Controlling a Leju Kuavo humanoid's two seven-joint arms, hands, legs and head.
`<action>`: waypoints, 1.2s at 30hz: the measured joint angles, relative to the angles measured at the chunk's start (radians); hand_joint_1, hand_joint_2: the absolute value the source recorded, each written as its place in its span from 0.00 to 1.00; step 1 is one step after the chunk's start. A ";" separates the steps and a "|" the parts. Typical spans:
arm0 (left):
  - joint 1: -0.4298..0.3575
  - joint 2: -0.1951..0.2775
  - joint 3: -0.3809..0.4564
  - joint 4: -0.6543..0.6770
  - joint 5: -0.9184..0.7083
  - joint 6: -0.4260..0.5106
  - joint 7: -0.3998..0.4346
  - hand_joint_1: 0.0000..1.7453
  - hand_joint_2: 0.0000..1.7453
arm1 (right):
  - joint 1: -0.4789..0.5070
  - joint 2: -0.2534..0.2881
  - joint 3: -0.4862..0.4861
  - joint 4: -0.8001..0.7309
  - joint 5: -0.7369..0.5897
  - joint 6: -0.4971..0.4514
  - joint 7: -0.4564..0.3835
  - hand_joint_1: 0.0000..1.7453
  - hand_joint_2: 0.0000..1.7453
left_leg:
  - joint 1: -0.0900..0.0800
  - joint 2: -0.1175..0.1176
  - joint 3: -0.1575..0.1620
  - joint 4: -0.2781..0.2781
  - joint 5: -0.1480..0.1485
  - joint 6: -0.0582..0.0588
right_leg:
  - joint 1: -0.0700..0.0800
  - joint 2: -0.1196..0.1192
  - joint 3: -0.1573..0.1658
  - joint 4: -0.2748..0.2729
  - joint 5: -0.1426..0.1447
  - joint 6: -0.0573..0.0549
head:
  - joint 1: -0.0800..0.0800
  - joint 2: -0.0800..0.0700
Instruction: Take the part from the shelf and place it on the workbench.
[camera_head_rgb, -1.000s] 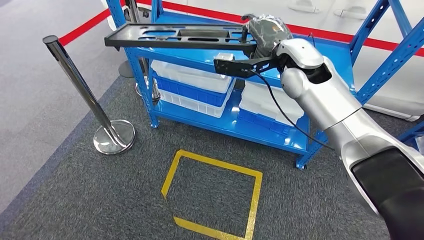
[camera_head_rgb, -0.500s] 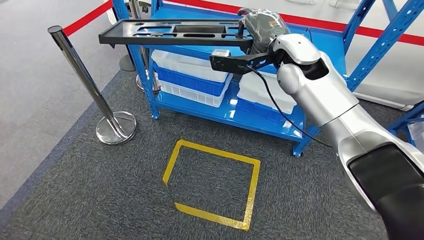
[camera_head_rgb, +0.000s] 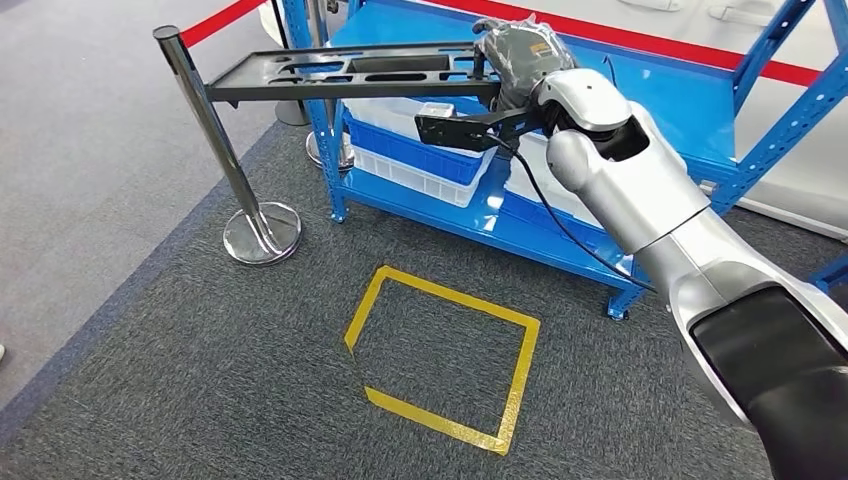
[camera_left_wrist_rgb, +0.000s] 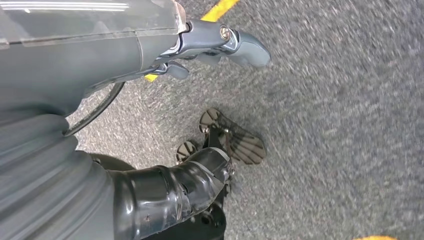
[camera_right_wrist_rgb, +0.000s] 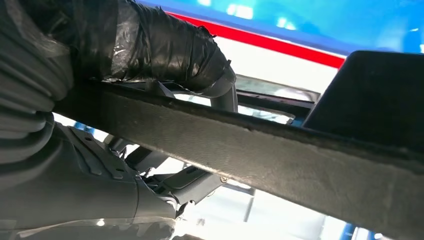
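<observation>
The part (camera_head_rgb: 330, 75) is a long flat black tray with cut-outs. My right hand (camera_head_rgb: 520, 55) grips it by one end and holds it level in the air, in front of the blue shelf's (camera_head_rgb: 480, 215) top level. In the right wrist view the part's edge (camera_right_wrist_rgb: 250, 150) runs across the picture with my dark fingers (camera_right_wrist_rgb: 165, 50) wrapped over it. My left hand (camera_left_wrist_rgb: 125, 75) hangs over the grey carpet, its fingers apart and nothing in it.
A chrome stanchion post (camera_head_rgb: 215, 140) stands just left of the shelf, under the part's free end. White and blue bins (camera_head_rgb: 420, 170) fill the shelf's lower level. A yellow taped square (camera_head_rgb: 445, 360) marks the carpet in front. A red stripe runs behind the shelf.
The whole picture has shifted right, so the camera has moved. My right hand still holds the part level at the same height.
</observation>
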 joint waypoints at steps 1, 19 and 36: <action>0.000 0.000 0.000 0.000 0.000 0.000 0.000 0.00 1.00 | 0.000 0.000 0.000 0.000 0.000 0.000 0.000 1.00 1.00 | 0.002 -0.009 0.000 -0.006 0.005 0.008 | -0.003 0.016 -0.007 0.016 -0.015 0.004 | 0.000 0.000; 0.003 -0.002 0.006 0.000 -0.005 -0.002 0.008 0.00 1.00 | -0.001 0.005 0.003 0.007 0.016 0.003 0.013 1.00 1.00 | 0.005 -0.056 -0.113 0.147 -0.051 -0.029 | -0.018 0.086 -0.009 -0.025 0.033 -0.020 | -0.001 0.000; -0.001 -0.002 0.006 0.000 -0.026 -0.004 0.015 0.00 1.00 | -0.069 0.003 0.017 0.015 0.051 0.065 0.034 1.00 1.00 | 0.001 -0.056 -0.025 -0.011 0.031 0.026 | -0.013 0.089 -0.130 0.265 -0.124 0.012 | 0.001 0.000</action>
